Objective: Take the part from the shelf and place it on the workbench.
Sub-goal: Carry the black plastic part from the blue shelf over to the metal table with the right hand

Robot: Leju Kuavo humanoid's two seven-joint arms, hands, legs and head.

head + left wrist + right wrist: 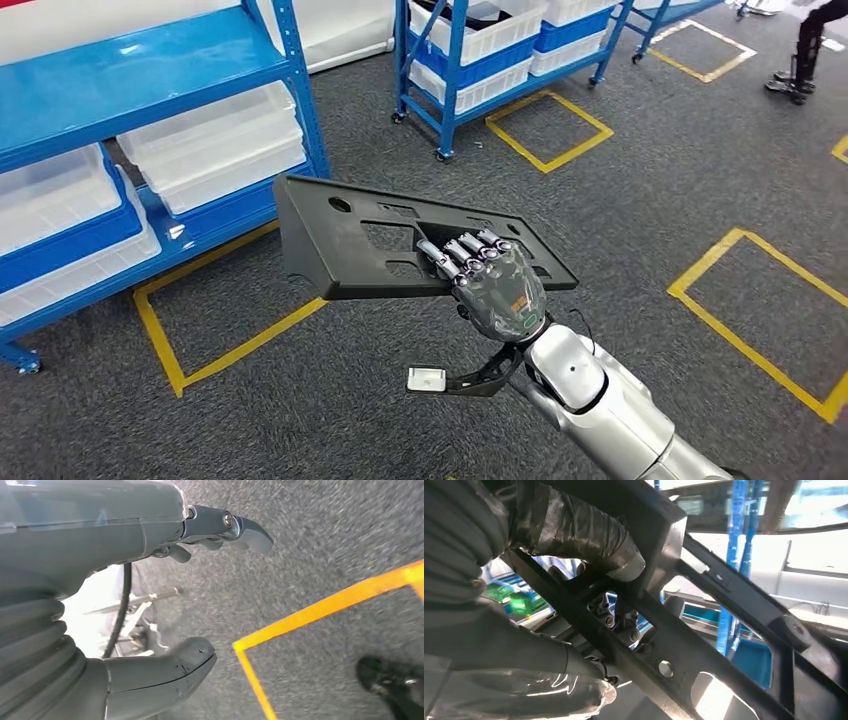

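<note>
My right hand [492, 282] grips the near edge of a flat black plastic part [350, 235] with cut-outs and holes, and holds it tilted in the air over the grey carpet. Its fingers lie over the top of the part. In the right wrist view the thumb [584, 532] presses on the part's black ribs [704, 630] from the underside. My left hand [150, 605] hangs over the carpet with thumb [160, 672] and fingers [235, 527] apart and nothing between them.
A blue shelf [150, 60] with white bins [215, 145] stands at the left. A second blue rack [480, 45] of bins is further back. Yellow tape squares [760, 300] mark the carpet. A person's dark shoes [790, 85] show at the far right, one shoe [390, 680] near my left hand.
</note>
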